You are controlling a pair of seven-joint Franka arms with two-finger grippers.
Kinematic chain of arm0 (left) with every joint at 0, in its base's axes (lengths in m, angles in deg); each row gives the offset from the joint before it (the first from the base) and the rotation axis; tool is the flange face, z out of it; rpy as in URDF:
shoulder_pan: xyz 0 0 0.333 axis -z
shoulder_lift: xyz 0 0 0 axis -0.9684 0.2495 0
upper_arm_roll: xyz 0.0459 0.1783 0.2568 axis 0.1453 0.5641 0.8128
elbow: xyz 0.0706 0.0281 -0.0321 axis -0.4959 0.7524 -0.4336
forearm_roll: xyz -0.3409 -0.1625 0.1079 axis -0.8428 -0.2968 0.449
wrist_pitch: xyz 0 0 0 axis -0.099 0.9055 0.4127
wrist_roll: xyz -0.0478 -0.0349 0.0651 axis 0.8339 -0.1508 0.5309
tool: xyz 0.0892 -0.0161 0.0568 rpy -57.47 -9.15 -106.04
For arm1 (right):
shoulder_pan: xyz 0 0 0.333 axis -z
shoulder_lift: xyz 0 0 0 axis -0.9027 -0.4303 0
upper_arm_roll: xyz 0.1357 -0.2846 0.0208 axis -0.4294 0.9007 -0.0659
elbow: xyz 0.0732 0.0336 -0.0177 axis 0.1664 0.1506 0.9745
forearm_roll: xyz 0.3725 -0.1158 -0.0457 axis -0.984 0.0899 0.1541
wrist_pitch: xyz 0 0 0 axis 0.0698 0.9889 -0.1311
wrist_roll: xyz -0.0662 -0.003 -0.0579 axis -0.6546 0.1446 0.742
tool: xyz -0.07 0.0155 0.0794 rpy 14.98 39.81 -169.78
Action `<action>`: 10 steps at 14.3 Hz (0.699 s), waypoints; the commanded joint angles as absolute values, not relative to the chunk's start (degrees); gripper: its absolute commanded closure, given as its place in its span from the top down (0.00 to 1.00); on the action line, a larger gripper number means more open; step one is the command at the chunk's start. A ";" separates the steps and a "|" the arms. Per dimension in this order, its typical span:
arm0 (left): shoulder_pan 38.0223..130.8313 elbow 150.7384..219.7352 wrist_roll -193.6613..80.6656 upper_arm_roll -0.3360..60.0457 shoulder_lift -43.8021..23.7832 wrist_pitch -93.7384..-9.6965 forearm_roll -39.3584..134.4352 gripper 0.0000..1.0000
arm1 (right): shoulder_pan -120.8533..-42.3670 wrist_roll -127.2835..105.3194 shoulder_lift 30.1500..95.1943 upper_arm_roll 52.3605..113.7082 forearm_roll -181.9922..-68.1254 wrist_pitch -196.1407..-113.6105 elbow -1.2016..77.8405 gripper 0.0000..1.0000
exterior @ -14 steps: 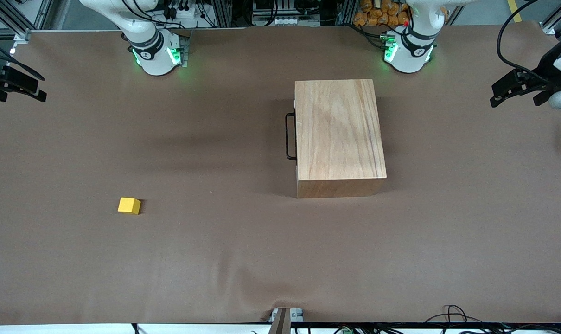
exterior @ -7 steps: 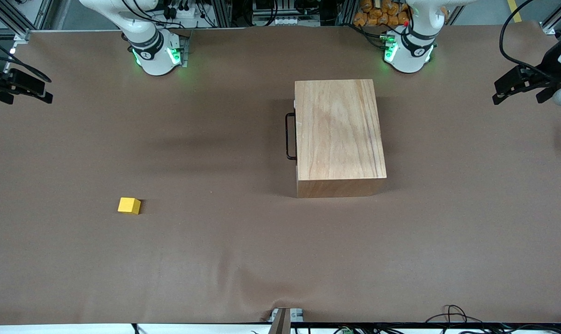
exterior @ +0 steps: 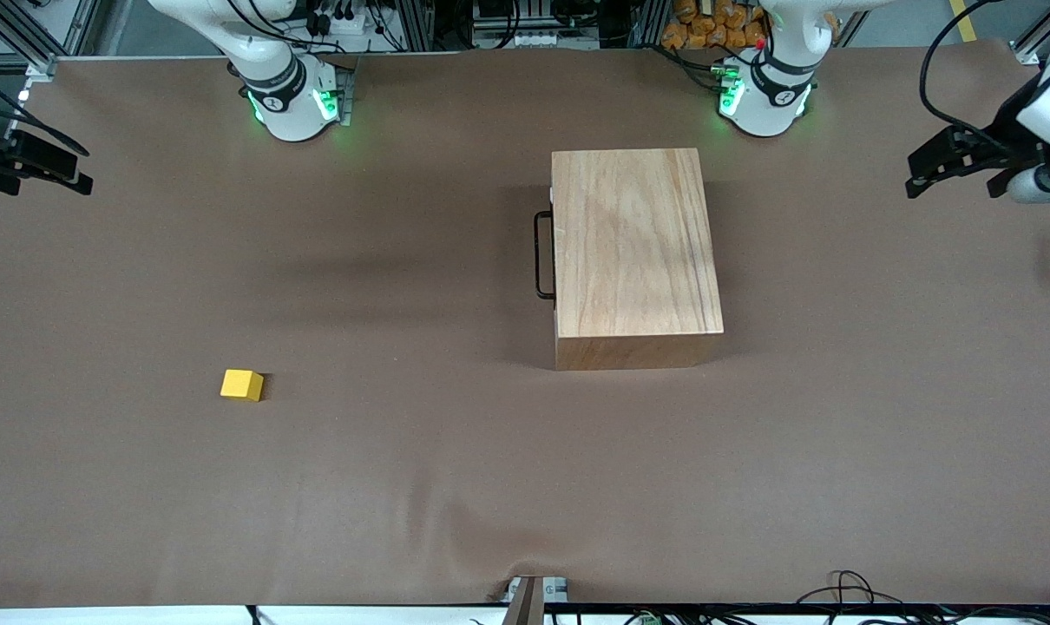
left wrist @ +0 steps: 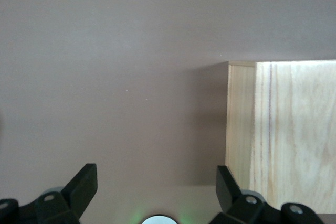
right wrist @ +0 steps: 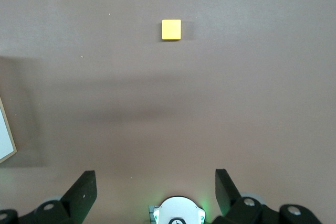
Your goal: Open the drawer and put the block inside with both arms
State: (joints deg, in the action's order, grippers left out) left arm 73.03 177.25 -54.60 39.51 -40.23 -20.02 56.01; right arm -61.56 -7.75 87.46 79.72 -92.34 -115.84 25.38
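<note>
Left end effector [exterior: 924, 174] shifted (slightly, apparently), arm partly cropped.

Yellow block [exterior: 241, 384], light-wood box [exterior: 633, 243]

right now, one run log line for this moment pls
drawer closed | block on table, untouched | left claw open, empty | right claw open, empty

Front view: a high camera across the counter [exterior: 403, 486] faced the two robot bases and looked steeply down, taking in the whole surface. Left wrist view: the camera looked down between the left hand [left wrist: 155, 190]'s spread fingers from well above, framing one corner of the wooden box [left wrist: 283, 129]. Right wrist view: likewise from high up, past the right hand [right wrist: 155, 190], onto the block [right wrist: 171, 29]. Box [exterior: 633, 256] and block [exterior: 241, 384] also appeared in the front view.
</note>
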 commanded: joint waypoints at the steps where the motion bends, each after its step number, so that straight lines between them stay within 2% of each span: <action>1: 73.27 174.66 -54.97 37.38 -36.61 -19.72 54.77 1.00 | -60.82 -8.41 87.37 79.52 -92.52 -115.89 25.25 1.00; 7: 75.28 166.31 -55.41 31.75 -27.82 -21.47 54.68 1.00 | -60.73 -8.32 87.19 79.52 -92.61 -116.42 25.25 1.00; 10: 79.67 165.86 -57.07 31.57 -25.70 -23.15 54.77 1.00 | -60.65 -8.32 87.02 79.52 -92.78 -116.51 25.17 1.00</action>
State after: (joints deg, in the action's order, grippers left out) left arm 77.17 168.41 -55.25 31.71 -27.89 -23.17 55.47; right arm -61.41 -7.75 87.26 79.78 -92.34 -116.29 25.51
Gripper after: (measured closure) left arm 0.000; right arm 0.000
